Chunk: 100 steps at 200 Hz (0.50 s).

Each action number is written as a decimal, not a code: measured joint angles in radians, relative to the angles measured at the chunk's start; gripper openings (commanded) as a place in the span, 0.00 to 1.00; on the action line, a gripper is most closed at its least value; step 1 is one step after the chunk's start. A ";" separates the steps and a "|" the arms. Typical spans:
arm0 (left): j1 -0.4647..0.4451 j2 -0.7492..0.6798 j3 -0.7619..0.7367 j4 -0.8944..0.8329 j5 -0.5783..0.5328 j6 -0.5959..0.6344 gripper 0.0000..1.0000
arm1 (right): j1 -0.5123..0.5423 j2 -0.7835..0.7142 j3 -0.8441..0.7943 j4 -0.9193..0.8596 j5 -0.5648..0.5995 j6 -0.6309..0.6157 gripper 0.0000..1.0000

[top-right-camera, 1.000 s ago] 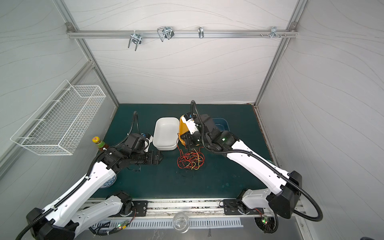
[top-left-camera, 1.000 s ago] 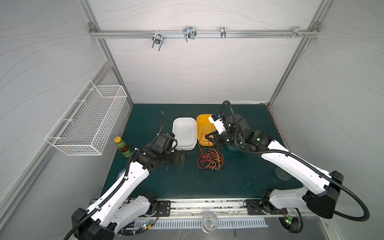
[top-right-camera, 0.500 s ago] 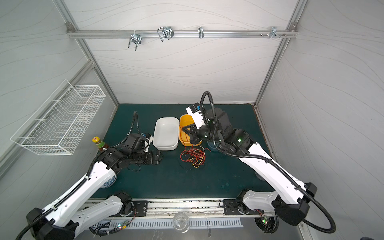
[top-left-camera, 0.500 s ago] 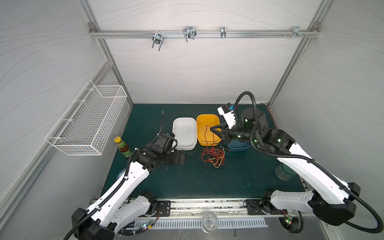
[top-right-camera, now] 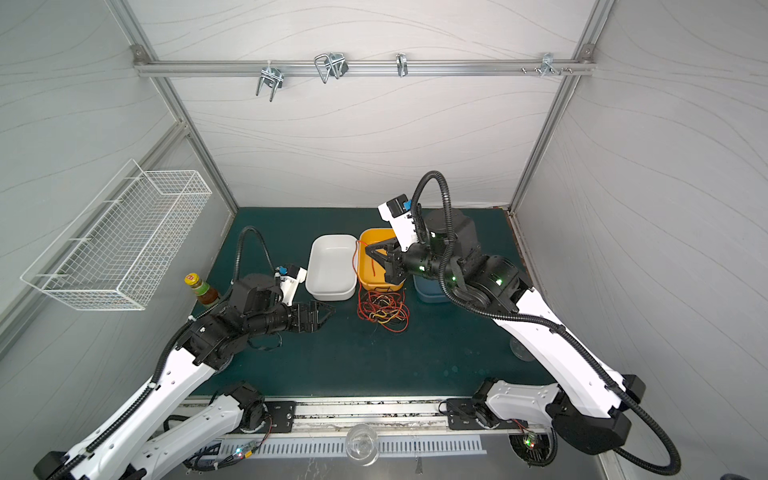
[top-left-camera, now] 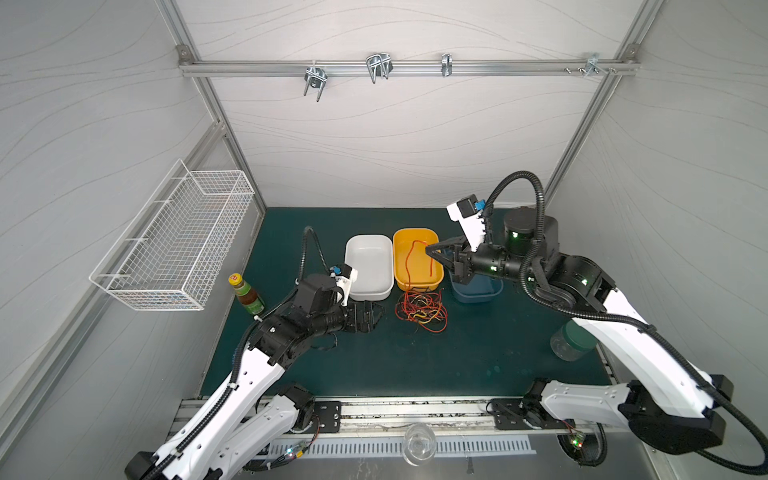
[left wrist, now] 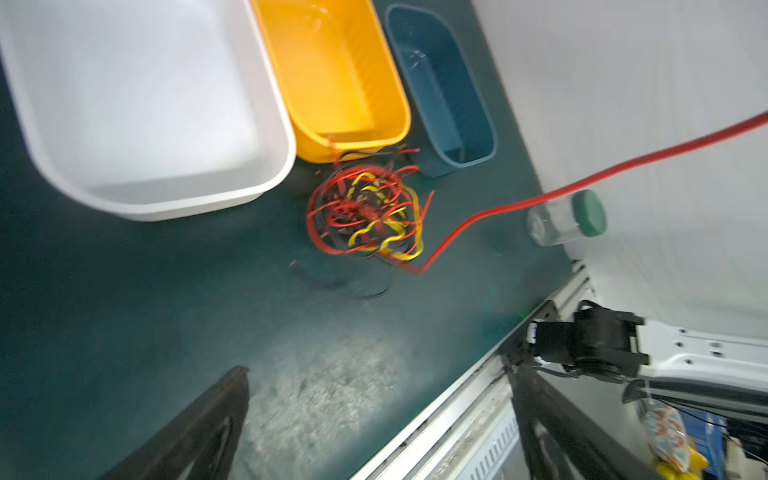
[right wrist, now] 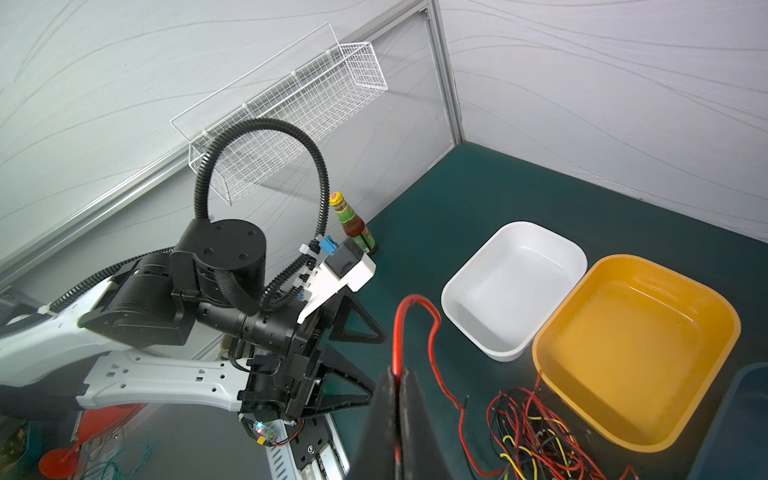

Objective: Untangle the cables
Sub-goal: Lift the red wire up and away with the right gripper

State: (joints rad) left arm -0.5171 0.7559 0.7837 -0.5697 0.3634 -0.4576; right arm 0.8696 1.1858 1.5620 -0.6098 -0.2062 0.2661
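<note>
While the right gripper [top-left-camera: 428,249] pinches a red cable [right wrist: 396,332] above the yellow tub [top-left-camera: 395,259], left gripper [top-left-camera: 376,309] spread wide, near the tangled cables [top-left-camera: 422,311], mid-mat [top-left-camera: 374,365].

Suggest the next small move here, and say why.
Probably draw the right gripper up and away from the tangle: it is shut on a red cable whose lower length runs back into that pile, so the strand is not free yet. The left gripper sits open beside the tangle.

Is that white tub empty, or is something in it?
Empty. The white tub shows only its bare bottom in both top views; the tangled cables lie outside it on the green mat.
</note>
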 measured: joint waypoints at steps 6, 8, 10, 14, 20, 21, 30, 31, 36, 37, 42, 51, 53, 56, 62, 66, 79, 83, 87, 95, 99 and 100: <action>-0.003 -0.010 -0.014 0.034 0.018 -0.008 1.00 | 0.000 0.003 0.000 -0.001 -0.009 0.005 0.00; -0.004 -0.012 -0.018 0.045 0.023 -0.012 1.00 | 0.000 0.004 0.000 -0.001 -0.011 0.004 0.00; -0.005 -0.014 -0.021 0.054 0.027 -0.013 1.00 | 0.000 0.005 0.000 -0.001 -0.014 0.005 0.00; -0.008 -0.016 -0.026 0.071 0.037 -0.018 1.00 | 0.000 0.007 0.000 -0.001 -0.020 0.007 0.00; -0.011 -0.016 -0.031 0.093 0.047 -0.022 1.00 | 0.000 0.010 0.001 -0.001 -0.028 0.010 0.00; -0.011 -0.016 -0.031 0.095 0.048 -0.023 1.00 | 0.000 0.010 0.001 -0.002 -0.031 0.012 0.00; -0.015 -0.012 -0.034 0.127 0.063 -0.028 1.00 | 0.000 0.014 0.001 -0.002 -0.047 0.016 0.00; -0.016 -0.011 -0.034 0.132 0.064 -0.028 1.00 | 0.000 0.015 0.002 -0.002 -0.048 0.016 0.00; -0.017 -0.008 -0.034 0.148 0.071 -0.030 0.99 | 0.000 0.017 0.002 -0.002 -0.058 0.018 0.00; -0.018 -0.006 -0.034 0.153 0.073 -0.031 0.99 | 0.000 0.017 0.002 -0.002 -0.059 0.019 0.00; -0.019 -0.003 -0.034 0.169 0.079 -0.032 1.00 | 0.000 0.018 0.002 -0.002 -0.068 0.023 0.00; -0.021 0.006 -0.034 0.195 0.089 -0.034 1.00 | 0.000 0.019 0.002 -0.002 -0.083 0.025 0.00; -0.022 0.009 -0.034 0.199 0.091 -0.034 1.00 | 0.000 0.019 0.002 -0.002 -0.086 0.026 0.00; -0.023 0.013 -0.034 0.205 0.094 -0.034 1.00 | 0.000 0.019 0.002 -0.002 -0.090 0.026 0.00; -0.024 0.021 -0.034 0.216 0.101 -0.034 1.00 | 0.000 0.019 0.003 -0.002 -0.097 0.028 0.00; -0.024 0.027 -0.034 0.222 0.105 -0.034 1.00 | 0.000 0.019 0.004 -0.002 -0.102 0.030 0.00; -0.027 0.046 -0.034 0.240 0.121 -0.033 1.00 | 0.000 0.019 0.008 -0.004 -0.116 0.033 0.00; -0.027 0.049 -0.034 0.244 0.126 -0.034 1.00 | 0.000 0.019 0.010 -0.004 -0.119 0.033 0.00; -0.027 0.053 -0.034 0.248 0.132 -0.034 1.00 | 0.000 0.019 0.012 -0.005 -0.124 0.033 0.00; -0.028 0.058 -0.034 0.261 0.145 -0.037 1.00 | 0.000 0.019 0.019 -0.007 -0.132 0.033 0.00; -0.029 0.060 -0.034 0.268 0.151 -0.038 1.00 | 0.000 0.019 0.022 -0.007 -0.137 0.033 0.00; -0.030 0.060 -0.034 0.271 0.153 -0.039 1.00 | 0.000 0.019 0.023 -0.008 -0.138 0.034 0.00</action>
State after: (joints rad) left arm -0.5468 0.8162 0.7498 -0.2989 0.5159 -0.4965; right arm 0.8696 1.2045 1.5848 -0.6174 -0.3443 0.2996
